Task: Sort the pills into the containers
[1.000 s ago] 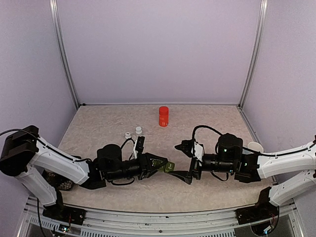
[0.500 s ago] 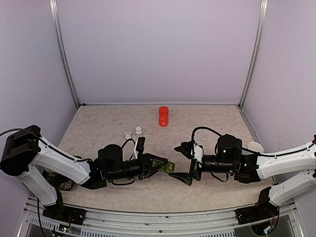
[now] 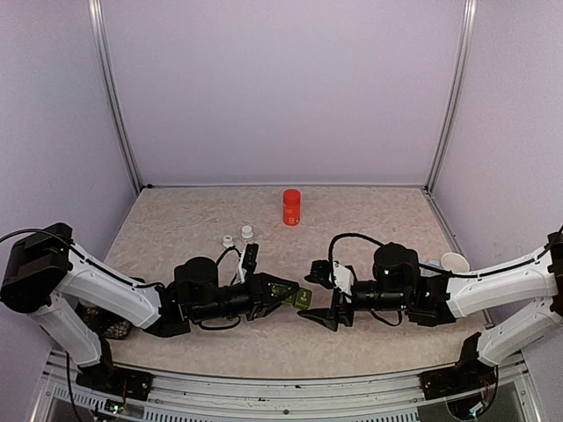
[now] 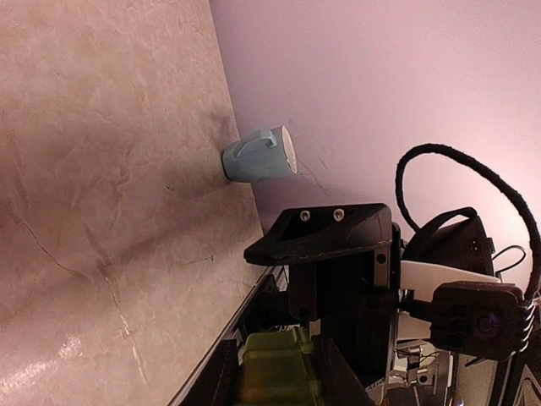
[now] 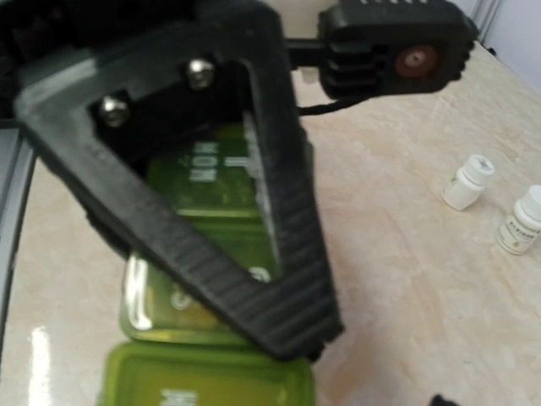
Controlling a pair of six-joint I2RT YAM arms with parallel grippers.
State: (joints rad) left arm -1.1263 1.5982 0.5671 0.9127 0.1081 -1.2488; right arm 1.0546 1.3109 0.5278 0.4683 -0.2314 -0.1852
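The containers (image 3: 300, 297), a dark green strip of lidded compartments, are held off the table at mid-front. My left gripper (image 3: 283, 292) is shut on the strip's left end. In the left wrist view its two fingers (image 4: 208, 382) squeeze the green containers (image 4: 275, 372). My right gripper (image 3: 318, 294) stands open, its fingers above and below the strip's free right end without pinching it. In the right wrist view one ribbed finger (image 5: 262, 271) crosses over the green lids (image 5: 173, 296). No pills show in any view.
A red bottle (image 3: 291, 207) stands at the back centre. Two small white bottles (image 3: 228, 240) (image 3: 247, 232) stand behind the left gripper, and also show in the right wrist view (image 5: 467, 180). A pale blue mug (image 4: 258, 156) stands by the right wall.
My right arm has slid left towards the strip, bringing its fingers around the free end, and the jaws have narrowed a little. The left arm and the strip have stayed put.
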